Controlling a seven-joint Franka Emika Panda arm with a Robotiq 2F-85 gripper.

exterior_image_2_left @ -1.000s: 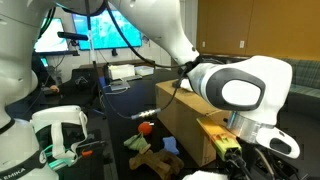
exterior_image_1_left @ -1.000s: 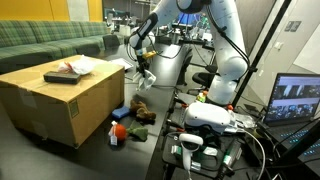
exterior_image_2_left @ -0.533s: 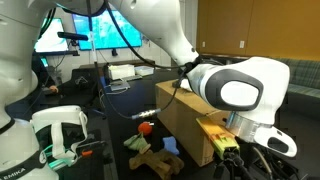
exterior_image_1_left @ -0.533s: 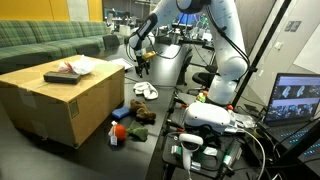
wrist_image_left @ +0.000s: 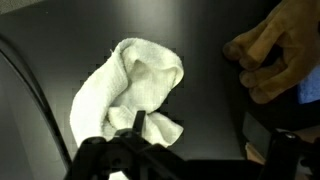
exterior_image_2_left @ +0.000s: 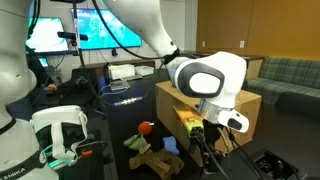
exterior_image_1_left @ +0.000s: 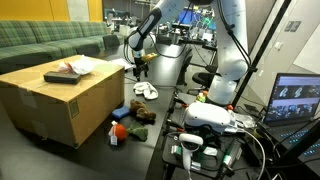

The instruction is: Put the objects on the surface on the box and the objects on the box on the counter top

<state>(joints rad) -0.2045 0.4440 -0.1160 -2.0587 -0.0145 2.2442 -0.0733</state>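
A large cardboard box (exterior_image_1_left: 60,100) carries a few flat objects (exterior_image_1_left: 68,72) on its top. On the black surface beside it lie a crumpled white cloth (exterior_image_1_left: 146,91), a brown plush toy (exterior_image_1_left: 141,108) and an orange toy (exterior_image_1_left: 118,128). My gripper (exterior_image_1_left: 139,66) hangs open above the cloth, holding nothing. In the wrist view the cloth (wrist_image_left: 125,90) lies below and left of my gripper (wrist_image_left: 205,150), with the brown plush (wrist_image_left: 275,50) at the upper right. An exterior view shows the orange toy (exterior_image_2_left: 147,127) and brown plush (exterior_image_2_left: 150,150) in front of the box (exterior_image_2_left: 170,105).
A green sofa (exterior_image_1_left: 50,40) stands behind the box. A white device with cables (exterior_image_1_left: 205,118) and a laptop screen (exterior_image_1_left: 298,98) sit beside the surface. The arm's big joint (exterior_image_2_left: 205,85) fills the foreground in an exterior view.
My gripper opened and let go of the white cloth, which dropped onto the black surface beside the brown plush. The gripper stays above it.
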